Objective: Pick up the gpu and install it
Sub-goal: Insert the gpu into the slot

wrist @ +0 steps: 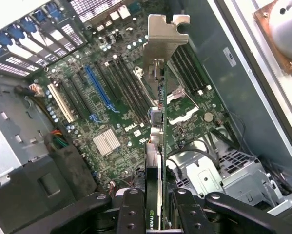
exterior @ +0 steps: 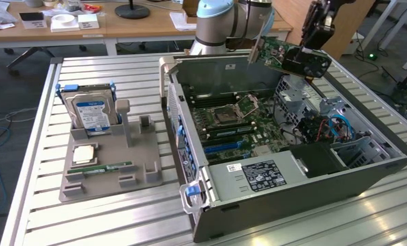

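Above the case (exterior: 292,197), jaws clamp the gpu (exterior: 276,50).

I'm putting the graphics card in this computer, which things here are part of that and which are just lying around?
Part of the job: gpu, clamped in the gripper; open computer case; motherboard inside it.

Just lying about: hard drive, memory stick, and the grey stand holding them.

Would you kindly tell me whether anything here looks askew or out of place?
The gpu is held tilted by the gripper above the open computer case, not seated in any slot. Nothing looks spilled or damaged.
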Available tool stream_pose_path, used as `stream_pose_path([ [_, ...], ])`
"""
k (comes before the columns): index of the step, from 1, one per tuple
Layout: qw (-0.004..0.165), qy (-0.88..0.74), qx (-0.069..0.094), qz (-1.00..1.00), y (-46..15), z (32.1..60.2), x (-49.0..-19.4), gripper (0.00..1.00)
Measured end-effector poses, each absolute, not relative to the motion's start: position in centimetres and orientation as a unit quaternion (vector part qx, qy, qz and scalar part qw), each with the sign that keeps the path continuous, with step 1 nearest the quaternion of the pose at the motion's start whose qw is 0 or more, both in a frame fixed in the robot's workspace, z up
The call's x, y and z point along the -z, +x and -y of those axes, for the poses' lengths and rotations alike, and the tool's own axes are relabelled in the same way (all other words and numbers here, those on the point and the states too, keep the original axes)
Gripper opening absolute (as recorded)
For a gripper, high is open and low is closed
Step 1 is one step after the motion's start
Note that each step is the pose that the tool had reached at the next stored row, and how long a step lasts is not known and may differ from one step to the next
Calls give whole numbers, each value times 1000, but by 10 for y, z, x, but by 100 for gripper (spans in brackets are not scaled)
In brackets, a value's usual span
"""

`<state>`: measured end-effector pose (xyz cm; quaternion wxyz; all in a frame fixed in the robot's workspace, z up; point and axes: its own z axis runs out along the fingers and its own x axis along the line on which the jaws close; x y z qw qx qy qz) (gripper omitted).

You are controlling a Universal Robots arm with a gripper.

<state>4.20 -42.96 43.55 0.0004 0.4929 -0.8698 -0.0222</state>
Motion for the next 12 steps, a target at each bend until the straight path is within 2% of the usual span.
stream_pose_path([
  [12,4,558,19,830,42,430,-435,26],
])
